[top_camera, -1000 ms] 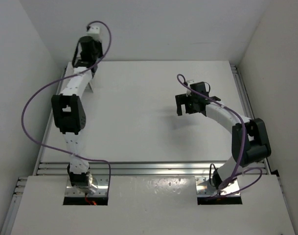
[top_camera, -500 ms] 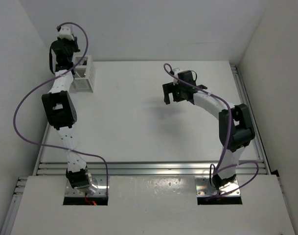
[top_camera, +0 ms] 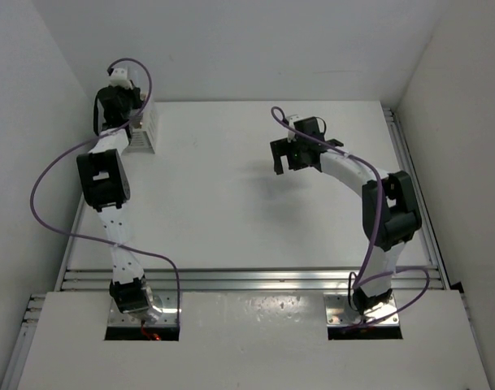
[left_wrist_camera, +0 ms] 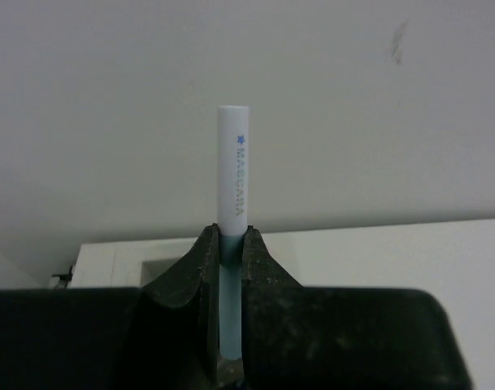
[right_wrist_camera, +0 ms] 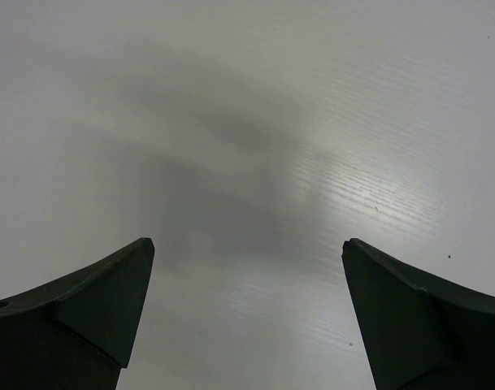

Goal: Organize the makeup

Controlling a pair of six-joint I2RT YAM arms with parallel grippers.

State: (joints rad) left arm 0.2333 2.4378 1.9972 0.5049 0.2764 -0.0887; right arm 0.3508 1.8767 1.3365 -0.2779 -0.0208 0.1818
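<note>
**deskjockey:** so how far along is the makeup sorting? done yet?

**me:** hard to call tbh. The only makeup I can see is the one I'm carrying: a slim plastic mascara stick, white cap over a light blue barrel. It's up in the far left corner, right by the white slatted plastic box. It hasn't been dropped in yet, so I'd guess I'm mid-delivery. Whether other sticks already sit in the box, I can't tell, because my own arm hides most of it from above.

**deskjockey:** and the grippers?

**me:** My left gripper is pinched nearly closed on the blue barrel, with the stick standing upright and the cap poking well clear of the fingers. My right gripper is spread wide and holds nothing. It hangs over bare white table mid-workspace, well apart from the box. What's left, I reckon: line the stick up over a slot and let go.
</note>
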